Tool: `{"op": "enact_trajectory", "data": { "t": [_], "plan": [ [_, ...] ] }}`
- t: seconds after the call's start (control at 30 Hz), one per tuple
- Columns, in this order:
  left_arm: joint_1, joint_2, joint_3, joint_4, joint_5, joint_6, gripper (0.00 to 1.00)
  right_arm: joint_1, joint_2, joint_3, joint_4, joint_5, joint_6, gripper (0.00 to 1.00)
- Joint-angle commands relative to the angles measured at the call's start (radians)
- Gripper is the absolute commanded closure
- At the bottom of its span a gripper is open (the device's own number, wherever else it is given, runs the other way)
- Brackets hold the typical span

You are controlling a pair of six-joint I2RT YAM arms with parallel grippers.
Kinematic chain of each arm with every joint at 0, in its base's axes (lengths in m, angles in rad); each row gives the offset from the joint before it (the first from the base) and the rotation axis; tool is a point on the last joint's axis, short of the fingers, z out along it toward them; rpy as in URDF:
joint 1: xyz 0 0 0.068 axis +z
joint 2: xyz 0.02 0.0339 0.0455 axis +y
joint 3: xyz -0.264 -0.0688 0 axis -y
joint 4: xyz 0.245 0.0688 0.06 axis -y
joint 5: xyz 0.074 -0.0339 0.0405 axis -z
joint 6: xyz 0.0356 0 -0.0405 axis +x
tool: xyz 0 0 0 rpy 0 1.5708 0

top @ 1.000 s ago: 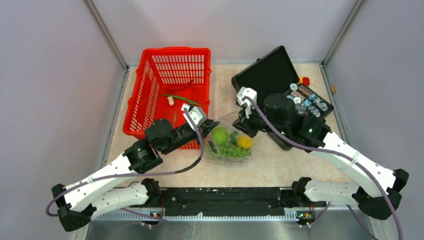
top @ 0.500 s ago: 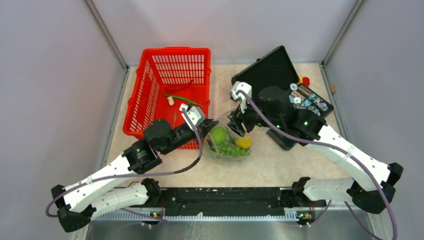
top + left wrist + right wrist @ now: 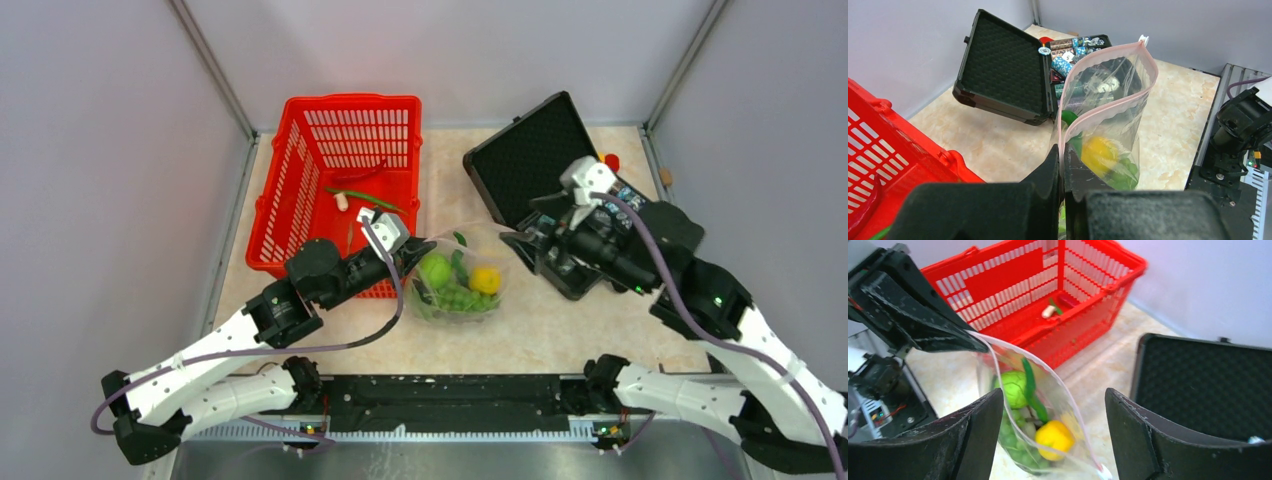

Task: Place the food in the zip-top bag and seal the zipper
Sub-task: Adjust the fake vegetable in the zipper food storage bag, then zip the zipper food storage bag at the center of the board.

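1. Left hand (image 3: 412, 251) is clamped shut on the near end of the zip-top bag (image 3: 458, 284) mouth. In the left wrist view, its fingers pinch the pink edge at the bottom of the frame.
2. Right hand (image 3: 521, 244) has its jaws spread wide and holds nothing. It sits just right of the bag, apart from it, over the front edge of the black hard case (image 3: 525, 152).
3. The bag is on the tabletop (image 3: 560, 330) between the red basket (image 3: 345, 128) and the case, with its mouth held up.
4. Zipper (image 3: 1108, 108) is unsealed. The two pink lips gape apart and meet only at the pinched end and the far corner.
5. Inside the bag:
   - lemon (image 3: 486, 280)
   - lime (image 3: 436, 270)
   - green grapes (image 3: 455, 298) at the bottom
   - a long green vegetable (image 3: 1029, 385) standing between the lime and the lemon
6. A green chili and a separate white piece lie in the basket, with a red piece behind them that is too small to name.
7. The case lid is open and foam-lined. Poker chips are in the tray, partly hidden by the right arm in the top view.
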Motion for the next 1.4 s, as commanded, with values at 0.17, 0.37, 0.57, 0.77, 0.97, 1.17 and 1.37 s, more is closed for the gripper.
{"op": "enact_trajectory", "data": {
  "t": [0.17, 0.37, 0.57, 0.77, 0.97, 1.17, 1.37],
  "plan": [
    [0.008, -0.038, 0.022, 0.103, -0.077, 0.024, 1.0, -0.022, -0.185, -0.145, -0.1, 0.282, 0.089, 0.25],
    [0.023, -0.05, 0.011, 0.079, -0.089, 0.03, 1.0, -0.114, -0.15, -0.134, -0.099, 0.264, 0.109, 0.24],
    [0.035, -0.046, 0.004, 0.072, -0.08, 0.022, 1.0, -0.647, -0.01, -0.08, -0.013, -0.225, 0.157, 0.24],
    [0.055, -0.028, 0.006, 0.07, -0.061, 0.013, 1.0, -1.117, -0.016, -0.288, 0.401, -0.839, 0.395, 0.26],
    [0.091, -0.014, 0.032, 0.02, 0.0, 0.015, 1.0, -1.121, -0.126, -0.699, 0.965, -1.018, 0.47, 0.23],
    [0.108, -0.026, 0.036, 0.002, 0.032, 0.011, 1.0, -1.122, -0.038, -0.786, 1.441, -1.291, 0.615, 0.21],
    [0.111, -0.023, 0.04, -0.002, 0.055, 0.013, 1.0, -1.096, -0.011, -0.795, 1.448, -1.401, 0.533, 0.21]
  ]
}}
